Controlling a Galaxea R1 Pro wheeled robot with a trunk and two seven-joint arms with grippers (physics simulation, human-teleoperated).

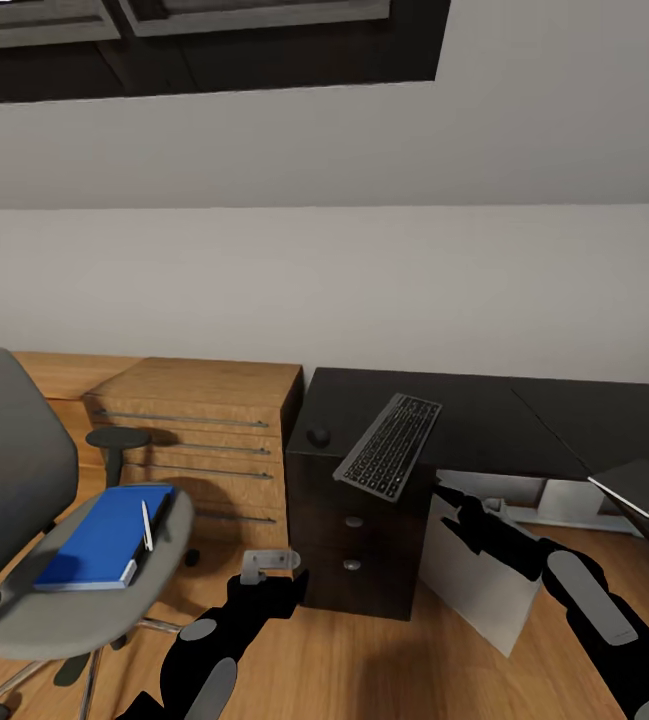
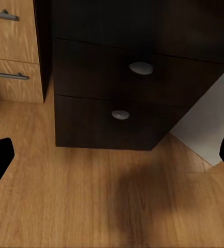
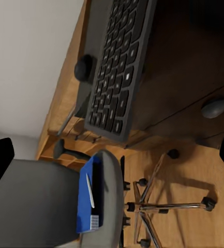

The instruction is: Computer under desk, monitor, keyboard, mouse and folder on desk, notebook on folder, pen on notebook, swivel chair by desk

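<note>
Diagonally, the keyboard [image 1: 389,445] overhangs the desk [image 1: 484,420] edge; left claw [image 2: 112,155] apart, right claw [image 3: 112,155] too.

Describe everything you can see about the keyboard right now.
The keyboard is a slim dark grey rectangle with rows of low black keys. It lies flat on the dark top, set at an angle, and its near end sticks out past the front edge above the dark cabinet with round knobs. The small black mouse sits apart from it, toward the wooden chest. Nothing rests on the keyboard and neither gripper touches it.
</note>
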